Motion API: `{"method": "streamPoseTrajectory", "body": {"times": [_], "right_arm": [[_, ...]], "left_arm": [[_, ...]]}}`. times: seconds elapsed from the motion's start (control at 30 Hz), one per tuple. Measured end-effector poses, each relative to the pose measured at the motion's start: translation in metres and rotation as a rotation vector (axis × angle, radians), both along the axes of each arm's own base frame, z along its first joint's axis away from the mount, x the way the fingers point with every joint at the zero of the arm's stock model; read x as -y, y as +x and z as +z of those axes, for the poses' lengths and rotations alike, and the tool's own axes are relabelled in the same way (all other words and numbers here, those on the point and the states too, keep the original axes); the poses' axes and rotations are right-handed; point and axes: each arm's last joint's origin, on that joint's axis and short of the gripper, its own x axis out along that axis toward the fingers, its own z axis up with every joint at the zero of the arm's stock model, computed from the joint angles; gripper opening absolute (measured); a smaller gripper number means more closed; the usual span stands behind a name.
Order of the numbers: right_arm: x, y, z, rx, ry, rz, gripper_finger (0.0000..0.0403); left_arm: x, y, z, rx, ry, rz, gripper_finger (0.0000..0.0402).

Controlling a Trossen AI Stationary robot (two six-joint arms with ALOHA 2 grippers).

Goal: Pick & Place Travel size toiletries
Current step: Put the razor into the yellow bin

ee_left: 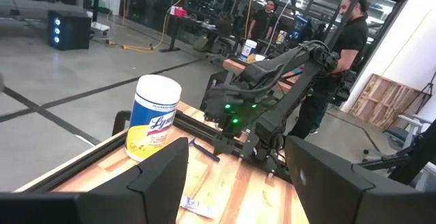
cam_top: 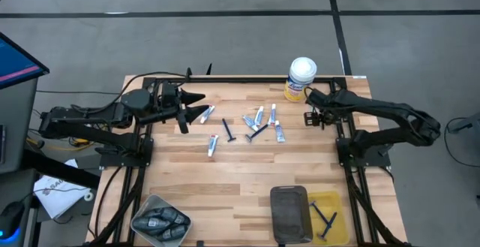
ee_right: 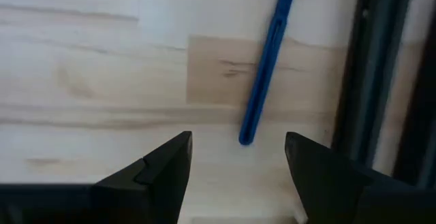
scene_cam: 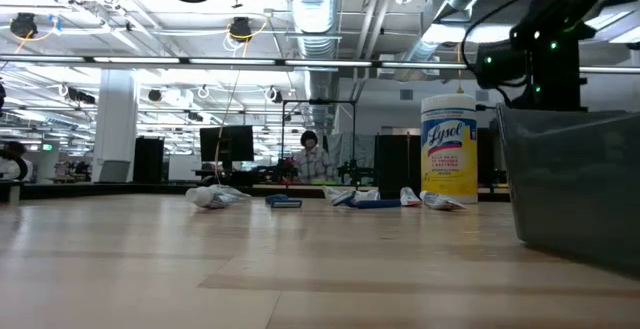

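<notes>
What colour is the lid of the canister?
White; the canister lid shows best in the high view.

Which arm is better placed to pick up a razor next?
Right. Its open pincer is lined up on a blue razor; the left pincer is high above the table, pointing sideways.

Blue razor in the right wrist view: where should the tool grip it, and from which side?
Grip the blue razor mid-handle, straight down from above, fingers straddling it: it lies flat on the wood, slim, with a dark rail close alongside. The open right tool hangs by its tail.
</notes>
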Motion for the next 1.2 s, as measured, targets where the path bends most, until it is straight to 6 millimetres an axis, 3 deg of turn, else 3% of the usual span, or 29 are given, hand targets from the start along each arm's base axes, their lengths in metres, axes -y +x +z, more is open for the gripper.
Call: {"method": "streamPoseTrajectory", "body": {"times": [0.43,0.67,0.8,1.03,1.2], "right_arm": [[0.021,0.003,-0.036,-0.039,0.057,0.005,0.0225],[0.034,0.002,-0.051,-0.053,0.173,0.07,0.0212],[0.037,-0.001,-0.052,-0.031,0.193,0.071,0.0178],[0.035,-0.002,-0.05,0.0,0.199,0.05,0.007],[0.033,-0.001,-0.05,-0.003,0.207,0.047,0.0026]], "left_arm": [[0.0,0.0,0.0,-0.004,0.009,0.003,0.0241],[0.0,0.0,0.0,-0.007,0.018,0.002,0.0241],[0.0,0.0,0.0,-0.008,0.018,0.002,0.0241],[0.0,0.0,0.0,-0.008,0.02,0.002,0.0241],[0.0,0.0,0.0,-0.011,0.026,0.002,0.0241]]}}
